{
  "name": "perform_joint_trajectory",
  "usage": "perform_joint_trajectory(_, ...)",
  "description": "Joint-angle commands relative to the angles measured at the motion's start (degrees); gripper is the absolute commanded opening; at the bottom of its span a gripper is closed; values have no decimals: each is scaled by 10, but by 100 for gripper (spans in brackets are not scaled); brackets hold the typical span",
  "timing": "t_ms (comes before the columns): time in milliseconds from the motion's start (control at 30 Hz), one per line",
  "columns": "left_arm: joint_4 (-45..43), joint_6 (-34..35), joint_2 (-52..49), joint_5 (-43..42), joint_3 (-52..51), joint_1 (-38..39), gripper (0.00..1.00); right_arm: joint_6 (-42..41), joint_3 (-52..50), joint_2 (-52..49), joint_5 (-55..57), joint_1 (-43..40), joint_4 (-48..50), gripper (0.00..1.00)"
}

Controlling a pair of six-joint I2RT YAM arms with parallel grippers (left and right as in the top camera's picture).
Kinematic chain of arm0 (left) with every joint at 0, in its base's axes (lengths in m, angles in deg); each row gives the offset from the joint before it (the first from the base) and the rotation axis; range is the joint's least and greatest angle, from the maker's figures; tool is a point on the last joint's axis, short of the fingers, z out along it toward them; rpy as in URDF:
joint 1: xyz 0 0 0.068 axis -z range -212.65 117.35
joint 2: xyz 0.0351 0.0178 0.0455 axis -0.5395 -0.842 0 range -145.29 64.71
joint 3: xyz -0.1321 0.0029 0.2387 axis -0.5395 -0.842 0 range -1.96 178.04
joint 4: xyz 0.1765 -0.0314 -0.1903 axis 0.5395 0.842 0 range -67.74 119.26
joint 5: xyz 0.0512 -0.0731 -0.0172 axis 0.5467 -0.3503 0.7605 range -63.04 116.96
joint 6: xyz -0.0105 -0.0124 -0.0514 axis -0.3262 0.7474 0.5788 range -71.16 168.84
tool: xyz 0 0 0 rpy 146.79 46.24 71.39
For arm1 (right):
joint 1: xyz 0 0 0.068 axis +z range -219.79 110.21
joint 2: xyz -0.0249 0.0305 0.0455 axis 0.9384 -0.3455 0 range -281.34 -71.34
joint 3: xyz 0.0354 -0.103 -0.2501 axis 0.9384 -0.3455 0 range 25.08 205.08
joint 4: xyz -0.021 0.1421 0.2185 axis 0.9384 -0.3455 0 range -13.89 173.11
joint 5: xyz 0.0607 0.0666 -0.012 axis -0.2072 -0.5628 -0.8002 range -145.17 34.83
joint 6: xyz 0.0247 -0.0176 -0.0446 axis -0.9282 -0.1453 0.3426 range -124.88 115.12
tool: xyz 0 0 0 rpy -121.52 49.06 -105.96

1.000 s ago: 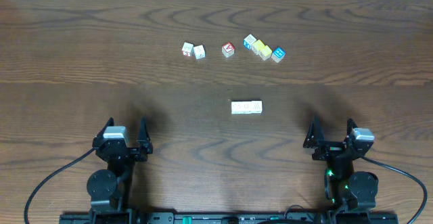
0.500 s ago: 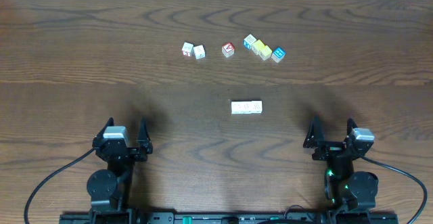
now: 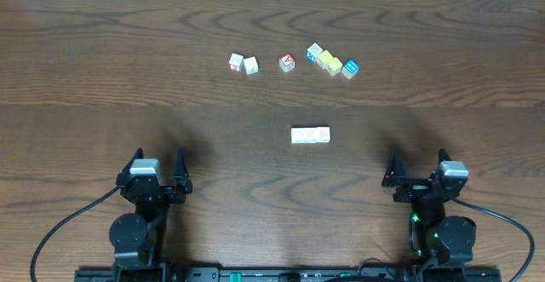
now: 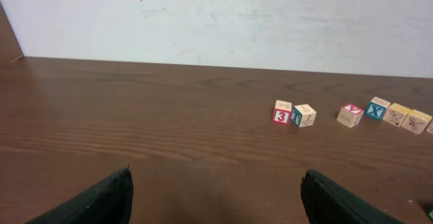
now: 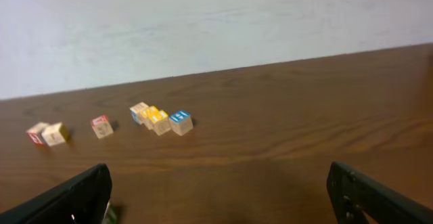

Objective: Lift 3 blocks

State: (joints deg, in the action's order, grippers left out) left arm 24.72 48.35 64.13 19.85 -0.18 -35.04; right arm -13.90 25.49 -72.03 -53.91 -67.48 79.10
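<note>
Blocks untouched, left pincer wide open, empty, right pincer likewise.

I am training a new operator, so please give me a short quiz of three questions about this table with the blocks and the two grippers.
1. True or false: the three cream blocks lie side by side in one row, touching.
2. Which is open? A: only the left gripper. B: only the right gripper. C: both.
3. Fill in: beyond that row lie ___ other cubes.
Key: 1 true; 2 C; 3 seven.
</note>
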Motion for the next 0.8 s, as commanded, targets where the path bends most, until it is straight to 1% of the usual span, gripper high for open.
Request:
perform_joint_trajectory(0, 11, -12, 3, 3, -16, 3, 80, 76, -1, 4, 1, -8, -3, 99)
perform_joint_trajectory(133, 11, -12, 3, 3, -16, 3, 80, 104, -1, 4, 1, -8, -3, 99)
perform_joint_trajectory(767, 11, -12, 3, 3, -16, 3, 80, 104, -1, 3, 2, -8, -2, 99)
